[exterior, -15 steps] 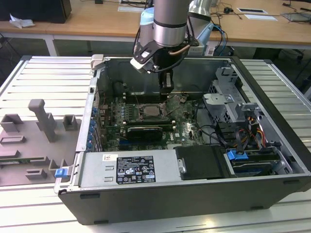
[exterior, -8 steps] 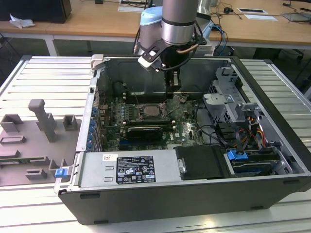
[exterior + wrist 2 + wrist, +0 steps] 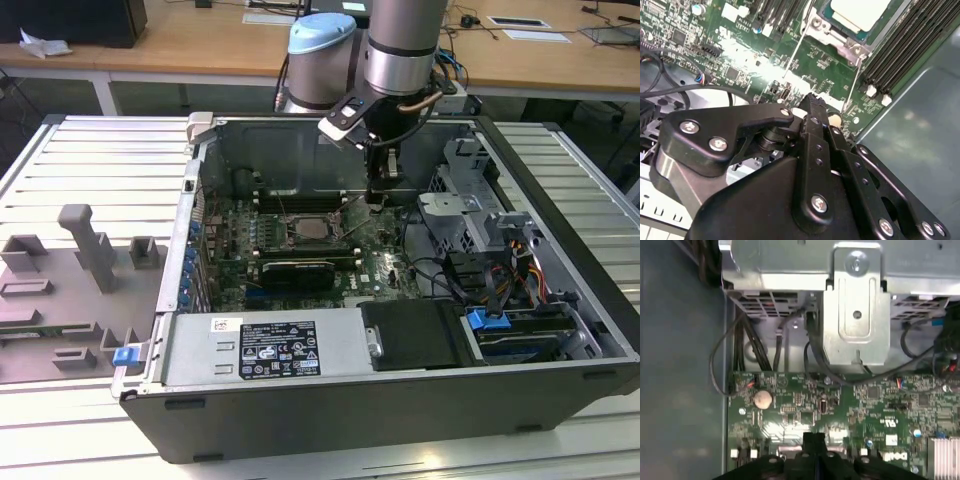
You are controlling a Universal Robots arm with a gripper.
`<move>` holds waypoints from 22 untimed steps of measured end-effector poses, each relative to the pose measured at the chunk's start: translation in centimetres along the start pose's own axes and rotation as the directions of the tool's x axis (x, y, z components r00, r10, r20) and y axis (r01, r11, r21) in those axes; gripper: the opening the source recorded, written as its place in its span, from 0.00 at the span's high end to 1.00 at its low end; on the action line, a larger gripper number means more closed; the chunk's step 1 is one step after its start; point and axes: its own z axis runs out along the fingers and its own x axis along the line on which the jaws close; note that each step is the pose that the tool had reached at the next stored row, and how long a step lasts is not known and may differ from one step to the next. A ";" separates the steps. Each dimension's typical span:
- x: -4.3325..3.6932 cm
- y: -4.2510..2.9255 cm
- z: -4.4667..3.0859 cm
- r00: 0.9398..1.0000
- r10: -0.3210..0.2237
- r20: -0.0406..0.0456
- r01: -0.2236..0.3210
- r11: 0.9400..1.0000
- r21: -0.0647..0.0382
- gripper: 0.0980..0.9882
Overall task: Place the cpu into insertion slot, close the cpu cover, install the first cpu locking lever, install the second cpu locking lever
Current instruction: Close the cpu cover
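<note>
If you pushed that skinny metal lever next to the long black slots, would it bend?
The locking lever looks like thin bare wire, so it probably flexes springily rather than flopping. It seems light. Being smooth and narrow, it could slip sideways off a push.

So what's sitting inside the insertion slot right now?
The cpu, pale metal top up, sits in the insertion slot, with the cpu cover lying around it. The slot's contacts are hidden beneath the chip.

cpu (image 3: 860, 12) in insertion slot (image 3: 834, 39), motherboard (image 3: 740, 55) around
</note>
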 end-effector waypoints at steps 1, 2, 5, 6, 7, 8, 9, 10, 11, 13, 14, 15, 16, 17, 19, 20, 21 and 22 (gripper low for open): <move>0.00 0.14 0.02 1.000 0.000 0.000 0.000 1.000 0.000 0.99; 0.00 0.27 0.05 1.000 0.000 0.000 0.000 1.000 0.000 0.99; 0.00 0.61 0.13 1.000 -0.001 0.000 0.001 1.000 0.000 0.99; 0.00 0.80 0.19 1.000 -0.001 0.000 0.001 1.000 0.000 0.99; 0.00 0.95 0.25 1.000 -0.001 0.000 0.001 1.000 0.000 0.99; 0.00 1.01 0.29 1.000 -0.001 0.000 0.001 1.000 0.000 0.99; 0.00 1.07 0.39 1.000 -0.001 0.001 0.001 1.000 0.000 0.99; 0.00 1.10 0.56 1.000 -0.001 0.001 0.001 1.000 0.000 0.99; 0.01 1.10 0.68 1.000 -0.001 0.002 0.001 1.000 0.000 0.99; 0.02 1.11 1.11 1.000 -0.001 0.002 0.001 1.000 0.000 0.99; 0.02 1.10 1.24 1.000 -0.001 0.001 0.001 1.000 0.000 0.99; 0.02 1.06 1.26 1.000 -0.001 0.002 0.001 1.000 0.000 0.99; 0.02 0.99 1.28 1.000 -0.001 0.002 0.001 1.000 0.000 0.99; 0.02 0.93 1.30 1.000 -0.001 0.002 0.001 1.000 0.000 0.99; 0.03 0.68 1.31 1.000 -0.001 0.002 0.001 1.000 0.000 0.99; 0.03 0.61 1.31 1.000 -0.001 0.002 0.001 1.000 0.000 0.99; 0.03 0.52 1.31 1.000 -0.001 0.002 0.001 1.000 0.000 0.99; 0.03 0.44 1.31 1.000 -0.001 0.002 0.001 1.000 0.000 0.99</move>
